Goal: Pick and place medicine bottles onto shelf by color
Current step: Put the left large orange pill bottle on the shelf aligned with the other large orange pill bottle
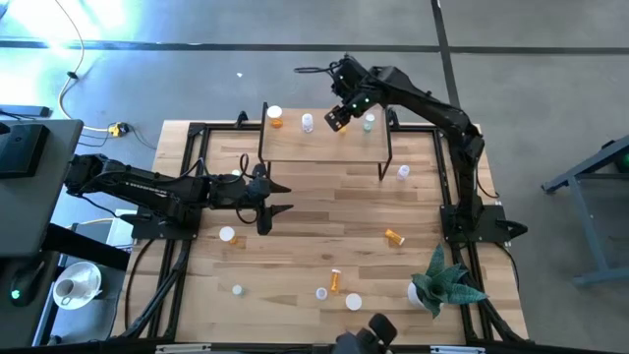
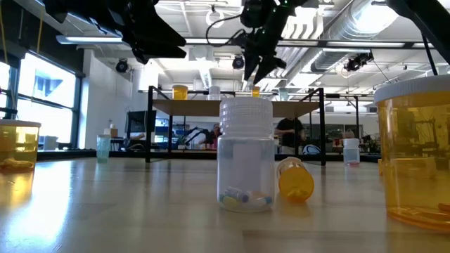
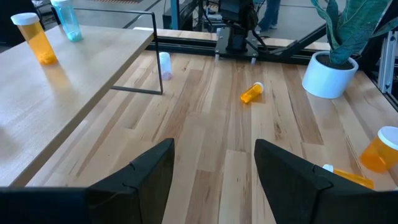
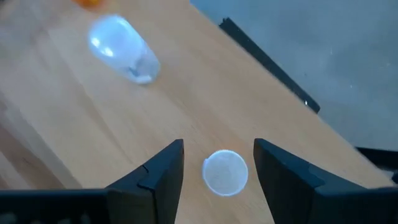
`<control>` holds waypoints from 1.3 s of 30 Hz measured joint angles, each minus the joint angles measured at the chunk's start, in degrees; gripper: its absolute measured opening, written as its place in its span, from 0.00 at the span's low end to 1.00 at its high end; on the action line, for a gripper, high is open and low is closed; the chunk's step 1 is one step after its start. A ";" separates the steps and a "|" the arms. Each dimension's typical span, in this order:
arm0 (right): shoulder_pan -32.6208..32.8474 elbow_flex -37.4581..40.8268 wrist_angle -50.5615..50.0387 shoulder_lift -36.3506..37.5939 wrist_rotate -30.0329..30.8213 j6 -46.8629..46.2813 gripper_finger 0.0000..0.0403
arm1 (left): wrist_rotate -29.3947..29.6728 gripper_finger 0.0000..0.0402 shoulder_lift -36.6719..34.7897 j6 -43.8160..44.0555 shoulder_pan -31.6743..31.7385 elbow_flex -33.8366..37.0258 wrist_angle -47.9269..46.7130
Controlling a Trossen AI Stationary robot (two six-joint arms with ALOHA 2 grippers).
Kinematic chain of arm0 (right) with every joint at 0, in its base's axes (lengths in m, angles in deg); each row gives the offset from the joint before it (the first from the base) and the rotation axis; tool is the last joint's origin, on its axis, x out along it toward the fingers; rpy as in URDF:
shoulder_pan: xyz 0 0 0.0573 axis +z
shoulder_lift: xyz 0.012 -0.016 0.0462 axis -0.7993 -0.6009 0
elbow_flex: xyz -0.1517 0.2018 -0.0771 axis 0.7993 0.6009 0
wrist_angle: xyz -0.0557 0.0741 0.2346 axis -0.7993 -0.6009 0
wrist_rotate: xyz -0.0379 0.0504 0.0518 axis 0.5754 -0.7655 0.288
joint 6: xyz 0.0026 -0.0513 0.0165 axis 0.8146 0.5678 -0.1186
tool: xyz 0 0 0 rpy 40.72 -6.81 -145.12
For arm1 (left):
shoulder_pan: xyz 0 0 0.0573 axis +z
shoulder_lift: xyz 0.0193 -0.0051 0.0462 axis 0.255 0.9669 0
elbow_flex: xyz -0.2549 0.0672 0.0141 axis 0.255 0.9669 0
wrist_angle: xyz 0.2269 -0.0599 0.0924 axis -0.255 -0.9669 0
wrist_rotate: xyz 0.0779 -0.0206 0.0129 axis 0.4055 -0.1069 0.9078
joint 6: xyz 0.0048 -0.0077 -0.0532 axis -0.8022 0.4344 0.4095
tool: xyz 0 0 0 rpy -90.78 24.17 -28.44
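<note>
Hovering over the back edge of the shelf point(image 1: 324, 144), the right gripper point(image 1: 338, 119) has its jaws apart, with a white-capped bottle point(image 4: 225, 172) standing upright on the board between the 2 fingers point(image 4: 158, 174); whether the fingers touch it cannot be told. In the low view this bottle shows an orange body point(image 2: 255, 91) just under the gripper point(image 2: 259, 67). 3 more bottles stand on the shelf: an orange one point(image 1: 275, 117) at its left end, a clear one point(image 1: 308, 123) beside the gripper, and a pale one point(image 1: 370, 122) toward the right. The left gripper point(image 1: 278, 197) waits over the table point(image 1: 314, 236) just in front of the shelf, jaws apart and empty. Other bottles are scattered on the tabletop, among them a lying orange one point(image 1: 394, 237) and a clear one point(image 1: 403, 173) by the shelf's right leg. A potted plant point(image 1: 444, 285) stands at the front right corner.
</note>
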 joint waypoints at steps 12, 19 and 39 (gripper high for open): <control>4.97 -12.99 -17.01 0.40 1.43 3.51 0.46 | 0.02 0.53 -1.94 0.52 -0.04 0.00 -4.83; 13.89 -8.24 -21.27 3.45 9.02 5.19 0.46 | 1.53 0.53 -7.13 4.47 -1.72 0.02 -12.08; 27.93 36.77 -0.17 31.70 10.71 -3.47 0.46 | 10.99 0.53 -10.85 16.70 -14.06 0.02 -30.70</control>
